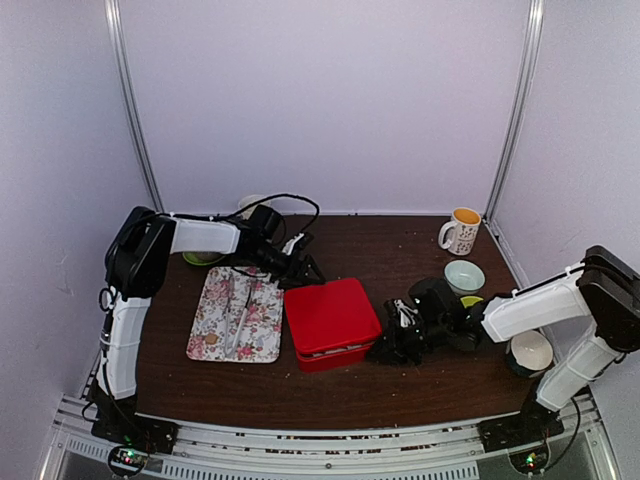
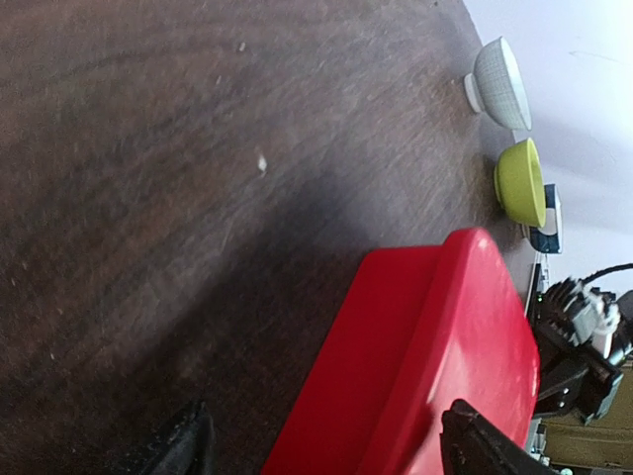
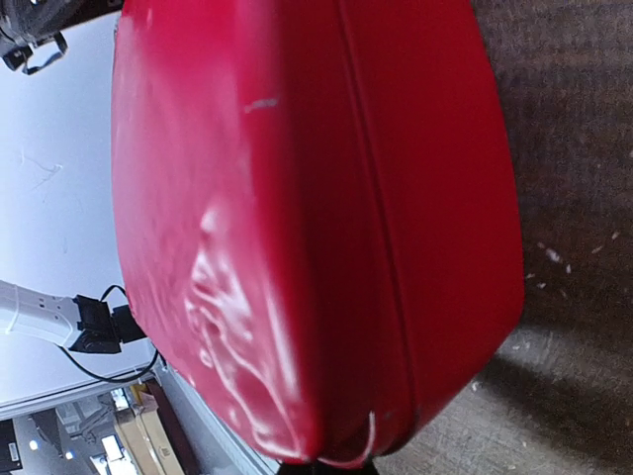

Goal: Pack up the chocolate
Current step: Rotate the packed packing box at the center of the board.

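Observation:
A red box (image 1: pixel 330 318) lies in the middle of the table, its lid not fully shut. No chocolate shows in any view. My left gripper (image 1: pixel 300 270) hovers open at the box's far left corner; in the left wrist view its fingers (image 2: pixel 188 440) straddle the red box's edge (image 2: pixel 435 366) without touching it. My right gripper (image 1: pixel 385 347) is low at the box's right side. In the right wrist view the red box (image 3: pixel 297 218) fills the frame and the right gripper (image 3: pixel 326 467) sits shut, right up against its near rim.
A floral tray (image 1: pixel 262 335) with metal tongs (image 1: pixel 238 318) lies left of the box. A mug (image 1: pixel 462 230), a pale blue bowl (image 1: pixel 464 275), a green bowl (image 1: pixel 470 300) and a white bowl (image 1: pixel 530 350) stand on the right. Another green bowl (image 1: pixel 200 258) sits behind the left arm.

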